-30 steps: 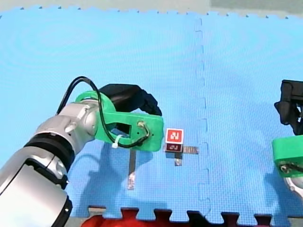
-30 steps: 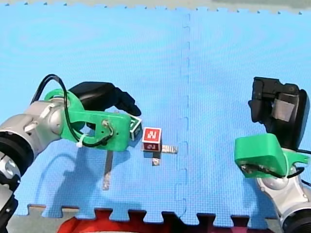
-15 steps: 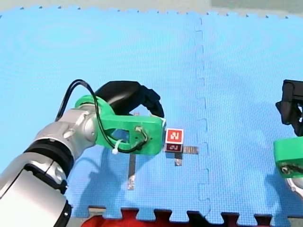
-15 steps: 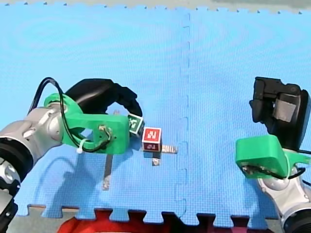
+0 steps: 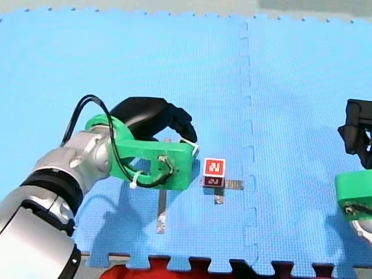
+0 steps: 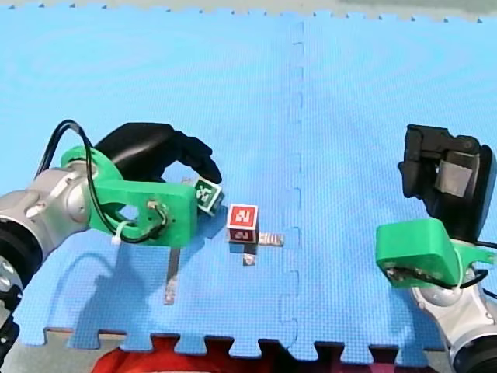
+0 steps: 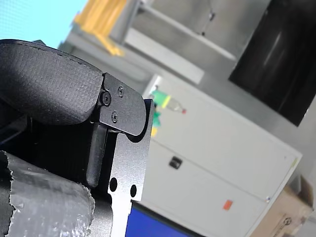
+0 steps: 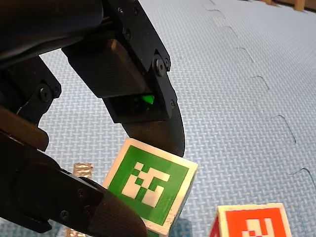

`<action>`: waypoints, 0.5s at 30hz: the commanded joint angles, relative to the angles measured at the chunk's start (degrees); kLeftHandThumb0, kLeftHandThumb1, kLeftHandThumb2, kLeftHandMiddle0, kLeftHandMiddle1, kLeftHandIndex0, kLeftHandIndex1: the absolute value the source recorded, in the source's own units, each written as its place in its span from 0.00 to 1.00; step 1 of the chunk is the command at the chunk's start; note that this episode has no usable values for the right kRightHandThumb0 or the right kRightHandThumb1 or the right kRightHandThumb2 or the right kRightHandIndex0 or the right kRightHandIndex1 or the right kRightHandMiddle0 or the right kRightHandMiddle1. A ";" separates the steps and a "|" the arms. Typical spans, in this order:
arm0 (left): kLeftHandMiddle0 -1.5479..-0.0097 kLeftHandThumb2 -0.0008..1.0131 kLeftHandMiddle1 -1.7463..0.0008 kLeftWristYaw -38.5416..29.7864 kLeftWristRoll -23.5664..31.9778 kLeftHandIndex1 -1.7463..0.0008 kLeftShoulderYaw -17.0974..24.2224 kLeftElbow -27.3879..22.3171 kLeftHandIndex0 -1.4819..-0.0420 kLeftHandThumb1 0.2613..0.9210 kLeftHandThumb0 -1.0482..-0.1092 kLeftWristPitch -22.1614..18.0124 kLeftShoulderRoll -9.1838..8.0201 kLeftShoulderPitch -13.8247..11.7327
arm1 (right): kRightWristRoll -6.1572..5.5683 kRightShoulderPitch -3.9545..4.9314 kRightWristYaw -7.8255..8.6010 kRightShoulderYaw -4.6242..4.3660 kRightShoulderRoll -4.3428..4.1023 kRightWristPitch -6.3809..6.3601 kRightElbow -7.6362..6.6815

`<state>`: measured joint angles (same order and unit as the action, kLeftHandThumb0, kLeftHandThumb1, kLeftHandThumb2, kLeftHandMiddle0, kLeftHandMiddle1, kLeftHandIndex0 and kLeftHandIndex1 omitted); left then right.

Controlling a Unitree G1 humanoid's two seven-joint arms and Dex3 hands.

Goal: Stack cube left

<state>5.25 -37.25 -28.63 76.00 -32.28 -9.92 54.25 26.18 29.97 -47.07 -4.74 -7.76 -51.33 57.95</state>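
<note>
Now left hand (image 6: 169, 152) holds cube (image 6: 205, 193); right hand (image 6: 444, 177) aside.

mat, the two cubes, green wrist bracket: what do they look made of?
The mat: blue foam, likely EVA; matte textured surface, interlocking puzzle edges.
Cubes: the green cube, held in the left hand, and the red cube look rigid and sharp-edged, with printed marker faces; core material unclear.
The wrist bracket: green plastic, possibly 3D-printed; matte, blocky.
The right hand is at the mat's right side.
</note>
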 commanded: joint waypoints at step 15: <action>0.38 0.00 0.00 -5.14 1.30 0.90 0.72 -5.55 0.19 0.83 0.63 -1.08 -2.61 4.09 | -2.06 0.40 1.71 0.68 0.44 -1.44 1.83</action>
<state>-0.41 -36.01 -27.99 70.97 -33.22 -12.05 58.36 24.42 30.06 -45.36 -4.23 -7.21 -52.54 59.57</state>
